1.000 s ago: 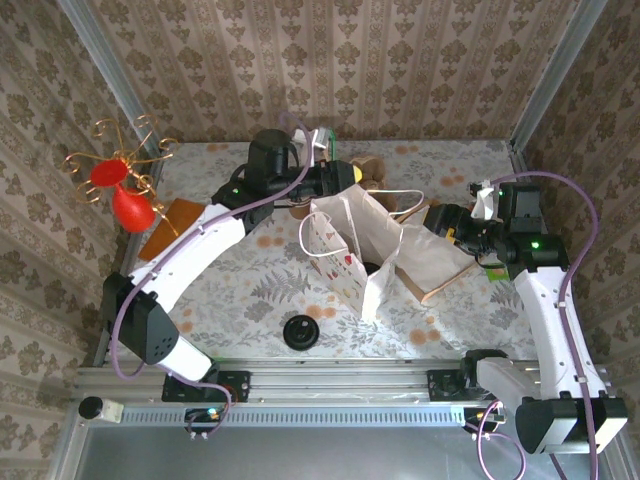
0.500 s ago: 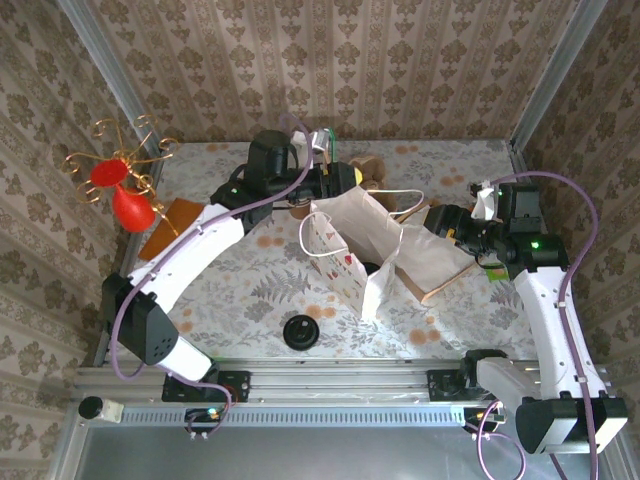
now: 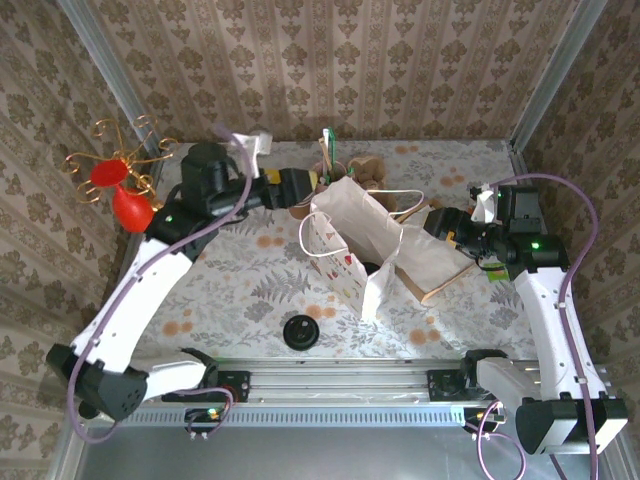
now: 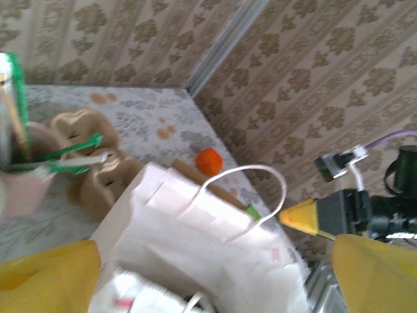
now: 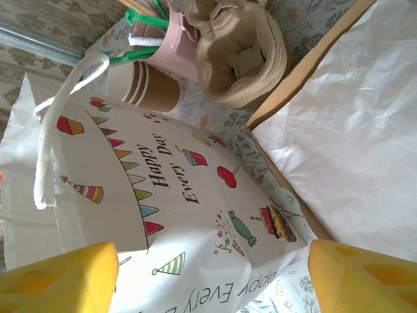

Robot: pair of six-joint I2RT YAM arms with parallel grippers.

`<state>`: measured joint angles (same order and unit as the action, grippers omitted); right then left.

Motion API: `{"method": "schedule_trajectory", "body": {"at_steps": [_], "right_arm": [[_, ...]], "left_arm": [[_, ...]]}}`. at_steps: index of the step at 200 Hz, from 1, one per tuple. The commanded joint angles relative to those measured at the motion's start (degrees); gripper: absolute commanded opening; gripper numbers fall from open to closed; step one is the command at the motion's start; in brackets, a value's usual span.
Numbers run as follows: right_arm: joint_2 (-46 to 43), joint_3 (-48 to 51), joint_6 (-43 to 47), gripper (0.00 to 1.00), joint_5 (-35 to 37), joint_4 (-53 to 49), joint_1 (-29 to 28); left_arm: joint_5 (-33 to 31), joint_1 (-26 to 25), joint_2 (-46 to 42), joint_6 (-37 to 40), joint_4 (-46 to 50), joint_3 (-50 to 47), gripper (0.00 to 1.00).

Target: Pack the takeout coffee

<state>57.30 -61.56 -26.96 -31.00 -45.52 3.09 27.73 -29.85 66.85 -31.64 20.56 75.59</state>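
Overhead view wide; wrist views close, sharing bag [image 3: 362,228].

A: Site type?
B: Robot test cell, lab-style, dressed up as a home. White arms [image 3: 140,280] bolted to an aluminium rail [image 3: 340,382], purple cables [image 3: 560,179] looping loose.
A: Home cues?
B: Damask wallpaper panels [image 3: 330,70] set between bare metal corner posts [image 3: 97,55]. Floral tabletop [image 3: 240,270]. The walls box in just the table.
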Motion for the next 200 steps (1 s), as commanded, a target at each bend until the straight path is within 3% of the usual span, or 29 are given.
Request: {"method": "schedule_trajectory", "body": {"at_steps": [1,65,113,149,200], "right_arm": [[-1.0,-2.1,1.3,0.78,1.4,-1.9,-0.4],[-0.9,-3.3,2.7,0.81,5.0,-5.4,-0.4],[-0.6,-4.5,5.1,0.85,10.8,-10.1,-0.4],[1.4,-2.8,6.1,1.0,13.8,-11.7,-0.4],[7.7,0.5,5.9,1.0,17.3,-10.5,-0.4]], "left_arm": [[-2.7,1.8,-4.5,2.2,4.3,-5.5,1.0],[-6.3,2.5,-13.4,2.5,7.6,-17.8,1.0],[-9.5,2.6,-14.3,2.5,8.4,-23.7,1.0],[-14.7,2.5,-15.8,5.7,8.7,-27.3,1.0],[-16.7,3.5,-15.1,13.0,8.1,-29.6,1.0]]}}
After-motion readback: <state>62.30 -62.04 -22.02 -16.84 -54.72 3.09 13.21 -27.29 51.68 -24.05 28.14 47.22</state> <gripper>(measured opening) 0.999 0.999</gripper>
